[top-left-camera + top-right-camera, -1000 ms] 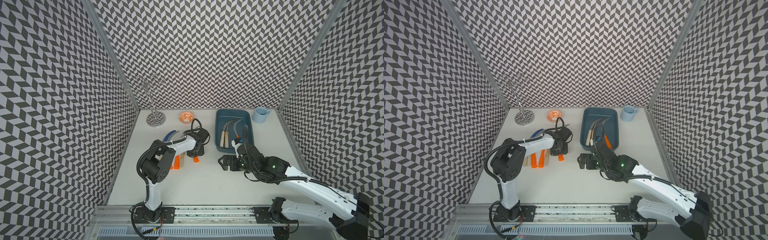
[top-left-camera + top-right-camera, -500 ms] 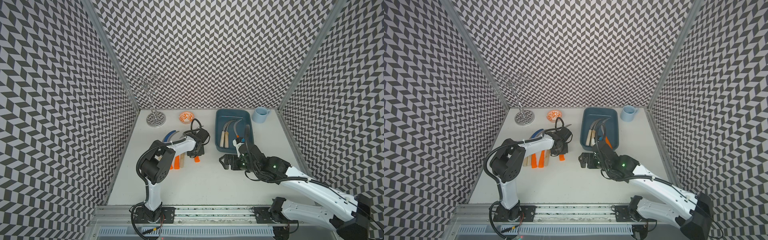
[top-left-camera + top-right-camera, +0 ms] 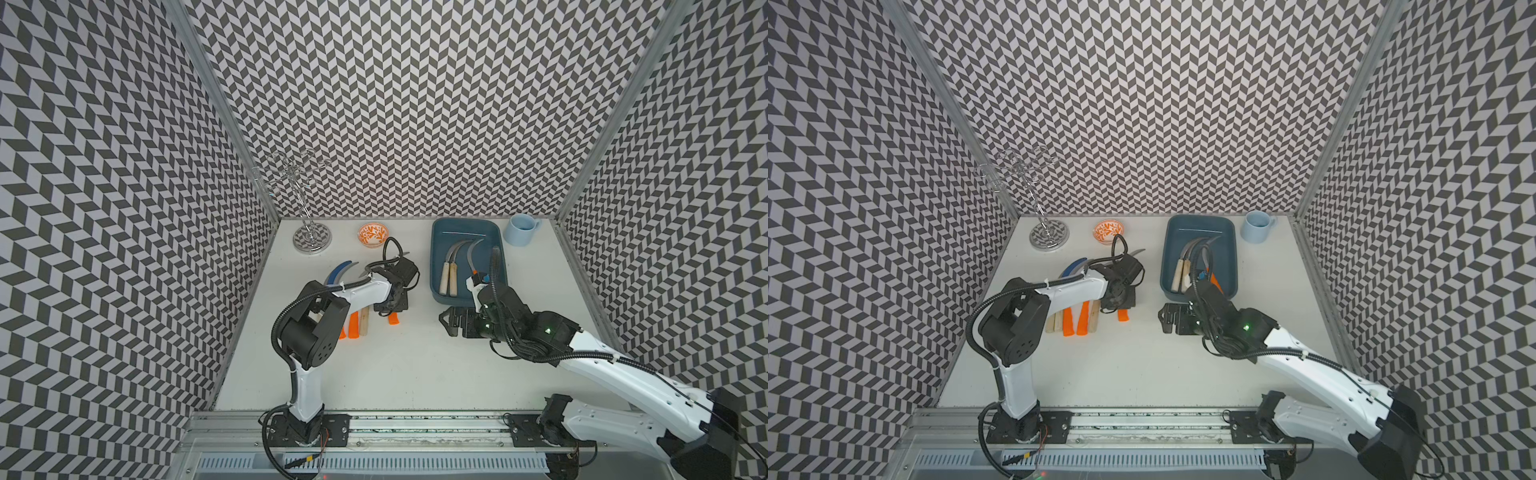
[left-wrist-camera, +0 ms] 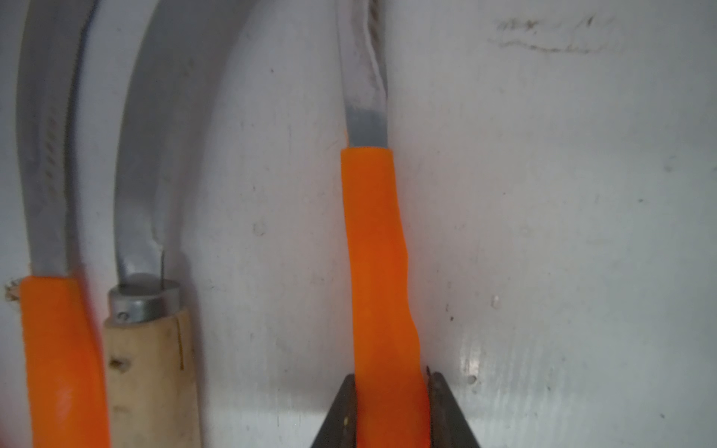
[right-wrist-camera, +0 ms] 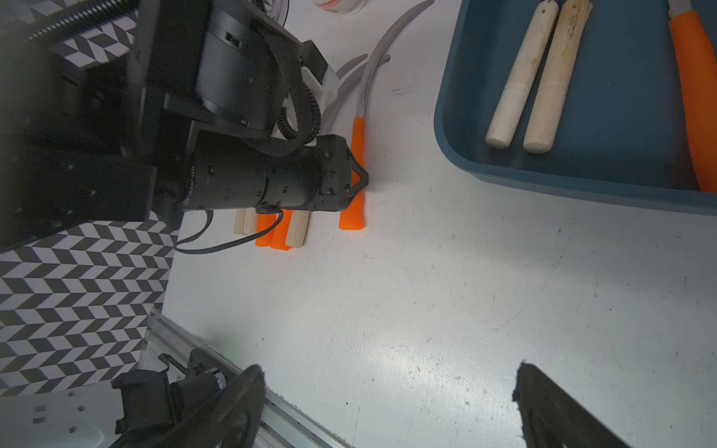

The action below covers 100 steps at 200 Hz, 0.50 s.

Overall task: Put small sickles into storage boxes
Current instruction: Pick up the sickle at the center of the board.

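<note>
My left gripper (image 4: pixel 390 407) is shut on the orange handle of a small sickle (image 4: pixel 376 252) that lies flat on the white table, seen in both top views (image 3: pixel 393 319) (image 3: pixel 1122 316). Several more sickles (image 3: pixel 353 328) lie side by side just left of it, one with a blue blade (image 3: pixel 338 270). The teal storage box (image 3: pixel 465 222) at the back right holds two wooden-handled sickles (image 5: pixel 520 77) and an orange-handled one (image 5: pixel 698 108). My right gripper (image 5: pixel 390 368) hangs open over bare table in front of the box, with nothing between its fingers.
A light blue mug (image 3: pixel 521 230) stands right of the box. A small orange-patterned bowl (image 3: pixel 372 235) and a wire stand (image 3: pixel 311 239) are at the back left. The metal rail (image 3: pixel 415 428) runs along the table's front edge.
My left gripper's jaws have closed onto the orange handle. Both arms have stayed almost where they were.
</note>
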Available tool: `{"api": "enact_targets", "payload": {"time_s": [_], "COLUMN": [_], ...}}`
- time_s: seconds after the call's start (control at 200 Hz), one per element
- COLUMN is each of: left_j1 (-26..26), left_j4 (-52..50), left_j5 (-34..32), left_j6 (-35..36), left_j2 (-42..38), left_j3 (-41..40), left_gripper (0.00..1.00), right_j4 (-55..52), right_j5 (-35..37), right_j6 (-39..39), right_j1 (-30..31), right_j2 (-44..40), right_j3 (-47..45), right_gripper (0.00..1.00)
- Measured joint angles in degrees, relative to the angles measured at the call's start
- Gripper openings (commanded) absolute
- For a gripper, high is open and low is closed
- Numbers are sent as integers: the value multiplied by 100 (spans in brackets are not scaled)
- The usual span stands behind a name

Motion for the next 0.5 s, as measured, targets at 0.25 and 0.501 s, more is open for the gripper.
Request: {"api": "enact_targets", "payload": {"time_s": [0.25, 0.501], "left_j1": [0, 0], "left_j4": [-426, -863], "left_j5": [2, 79], "left_j6": [125, 127], "left_j2": [-103, -140], "left_j3": [2, 136], "left_gripper": [1, 2], "right_j4": [13, 22], "right_j5": [-48, -83], "right_j6": [-35, -37], "right_j1": [-57, -83], "right_j2": [76, 111], "right_j3": [42, 50], "right_gripper": [100, 100]}}
